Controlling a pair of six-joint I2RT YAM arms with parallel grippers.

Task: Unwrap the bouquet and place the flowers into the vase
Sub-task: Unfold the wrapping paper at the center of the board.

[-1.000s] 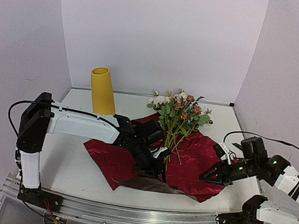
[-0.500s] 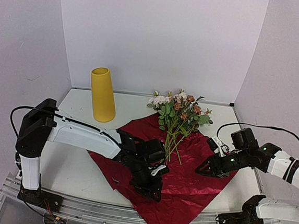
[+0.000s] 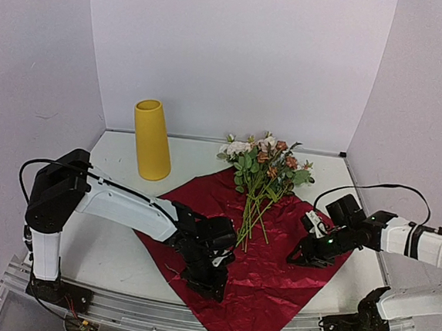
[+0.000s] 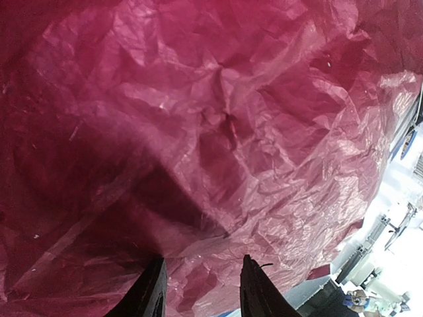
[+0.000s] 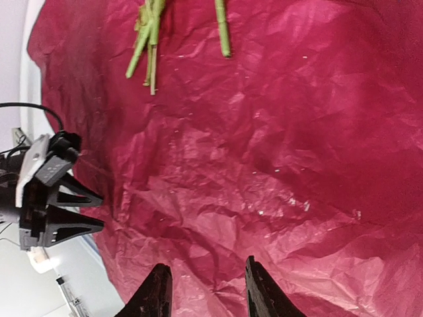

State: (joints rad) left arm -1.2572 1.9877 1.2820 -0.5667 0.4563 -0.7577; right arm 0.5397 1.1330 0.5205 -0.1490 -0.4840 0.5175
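The bouquet lies unwrapped: its dark red wrapping paper (image 3: 274, 271) is spread flat as a diamond on the table. The flowers (image 3: 266, 165) rest on the paper's far part, blooms away from me, green stem ends (image 5: 149, 46) on the sheet. The yellow vase (image 3: 152, 140) stands upright at the back left, off the paper. My left gripper (image 3: 209, 281) (image 4: 201, 287) hovers low over the paper's near-left part, open, with only crinkled paper under its tips. My right gripper (image 3: 300, 257) (image 5: 206, 290) sits over the paper's right part, also open and holding nothing.
The white table (image 3: 106, 241) ends at a metal rail (image 3: 192, 318) along the near edge. Walls close in the back and both sides. The paper's near corner hangs over the rail. In the right wrist view the left gripper (image 5: 59, 211) faces it across the sheet.
The paper, folded over at its near edge a second ago, now lies spread flat. The left gripper moved toward me; the right gripper swung inward over the sheet and its jaws narrowed.
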